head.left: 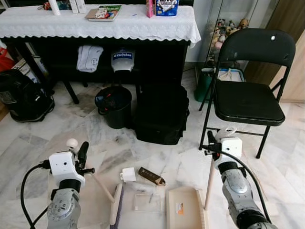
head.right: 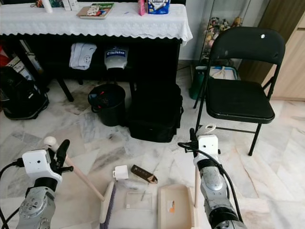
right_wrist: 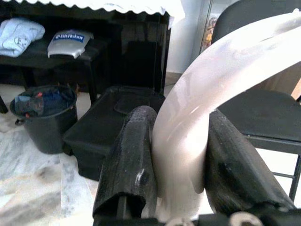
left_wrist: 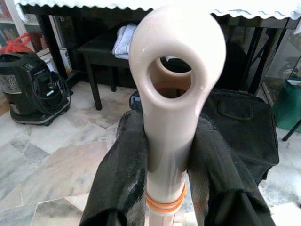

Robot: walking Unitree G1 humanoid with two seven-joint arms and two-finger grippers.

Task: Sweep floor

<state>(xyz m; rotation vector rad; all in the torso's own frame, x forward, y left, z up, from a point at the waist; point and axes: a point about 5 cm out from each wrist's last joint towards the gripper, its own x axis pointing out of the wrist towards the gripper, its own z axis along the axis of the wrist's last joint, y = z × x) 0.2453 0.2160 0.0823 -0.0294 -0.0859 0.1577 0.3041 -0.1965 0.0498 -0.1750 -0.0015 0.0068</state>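
My left gripper (head.left: 80, 153) is shut on the top of a cream broom handle (head.left: 72, 143), whose looped end (left_wrist: 176, 70) sticks out between the black fingers (left_wrist: 117, 174). The handle slants down to the broom head (head.left: 116, 206) on the marble floor. My right gripper (head.left: 213, 143) is shut on the curved top of the dustpan handle (right_wrist: 188, 136). The cream dustpan (head.left: 183, 210) rests on the floor below it. Between broom and pan lie a small white box (head.left: 127, 174), a brown wrapper (head.left: 151, 176) and a clear plastic piece (head.left: 147, 202).
A black bin (head.left: 114, 106) and a black bag (head.left: 162, 113) stand ahead under a table with a white cloth (head.left: 95, 24). A black folding chair (head.left: 250, 98) stands at the right, and a black appliance (head.left: 21, 98) at the far left.
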